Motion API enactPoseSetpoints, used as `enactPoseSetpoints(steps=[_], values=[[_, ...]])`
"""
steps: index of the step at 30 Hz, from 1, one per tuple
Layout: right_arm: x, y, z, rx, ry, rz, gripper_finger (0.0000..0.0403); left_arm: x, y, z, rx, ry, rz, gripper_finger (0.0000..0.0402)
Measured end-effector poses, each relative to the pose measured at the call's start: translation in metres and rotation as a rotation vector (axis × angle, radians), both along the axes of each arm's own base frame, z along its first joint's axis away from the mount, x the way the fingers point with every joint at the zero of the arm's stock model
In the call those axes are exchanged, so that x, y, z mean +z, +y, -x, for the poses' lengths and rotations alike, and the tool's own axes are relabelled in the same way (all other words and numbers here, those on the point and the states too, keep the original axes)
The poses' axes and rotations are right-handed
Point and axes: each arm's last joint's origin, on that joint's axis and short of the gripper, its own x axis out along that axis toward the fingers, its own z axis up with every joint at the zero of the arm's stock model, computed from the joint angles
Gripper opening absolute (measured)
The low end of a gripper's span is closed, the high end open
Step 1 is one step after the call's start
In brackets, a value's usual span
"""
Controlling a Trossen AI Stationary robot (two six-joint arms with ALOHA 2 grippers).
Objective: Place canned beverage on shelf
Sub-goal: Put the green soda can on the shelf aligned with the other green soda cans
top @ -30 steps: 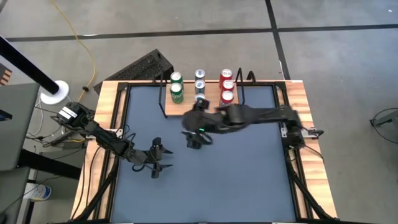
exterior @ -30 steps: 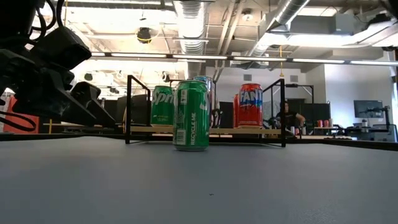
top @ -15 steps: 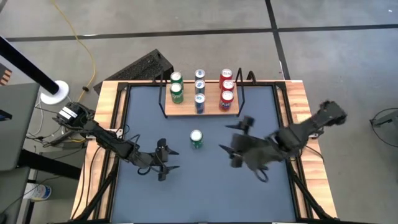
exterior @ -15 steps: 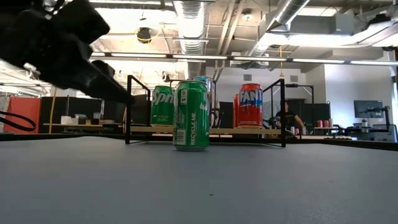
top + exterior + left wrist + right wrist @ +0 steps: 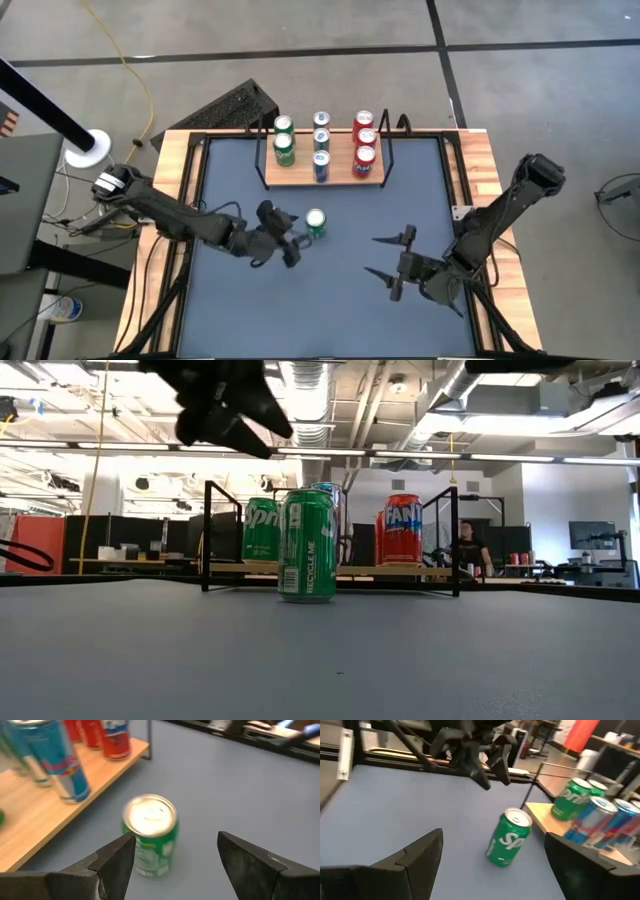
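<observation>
A green can [image 5: 316, 223] stands upright on its base on the dark table top, a little in front of the shelf [image 5: 300, 174]. The shelf's light-wood board carries green, blue and red cans in three rows. My left gripper [image 5: 292, 238] hovers open just left of the green can, raised above the table and pointing toward it; in the left wrist view the can [image 5: 150, 842] shows between and beyond its fingers, untouched. Farther right, near the table's right side, my right gripper [image 5: 390, 262] is open and holds nothing.
Black wire end frames [image 5: 212, 535] close the shelf's left and right ends. Wooden rails [image 5: 478, 170] edge the table. Open table surface lies in front of the can [image 5: 320, 660]. A person [image 5: 465, 550] shows in the room far behind.
My right gripper has drawn back from above the green can toward the table's right and near edges, sinking as it went. My left gripper has risen and moved toward the can from the left, tipping more downward. The can has stayed upright in place.
</observation>
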Motion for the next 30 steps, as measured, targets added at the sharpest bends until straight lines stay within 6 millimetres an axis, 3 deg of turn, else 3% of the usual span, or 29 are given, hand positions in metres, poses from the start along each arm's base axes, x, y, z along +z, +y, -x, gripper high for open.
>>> enactPoseSetpoints(steps=[6, 12, 17, 22, 30], values=[[-0.011, 0.005, -0.003, -0.024, -0.002, 0.017, 0.0344, 0.024, 0.034, -0.019, 0.005, -0.034, 0.167, 0.0269], [-0.022, 0.011, -0.011, -0.092, -0.033, 0.038, 0.0344, 0.037, 0.049, -0.026, 0.014, -0.079, 0.229, 0.0269], [-0.035, 0.019, -0.019, -0.110, -0.037, 0.076, 0.0344, 0.030, 0.057, -0.030, 0.087, -0.074, 0.243, 0.0269], [-0.027, 0.024, -0.024, -0.105, -0.049, 0.100, 0.0344, 0.012, 0.065, -0.045, 0.131, -0.064, 0.203, 0.0269], [-0.031, 0.022, -0.024, -0.093, -0.015, 0.121, 0.0344, -0.010, 0.067, -0.054, 0.187, 0.010, 0.120, 0.0269]])
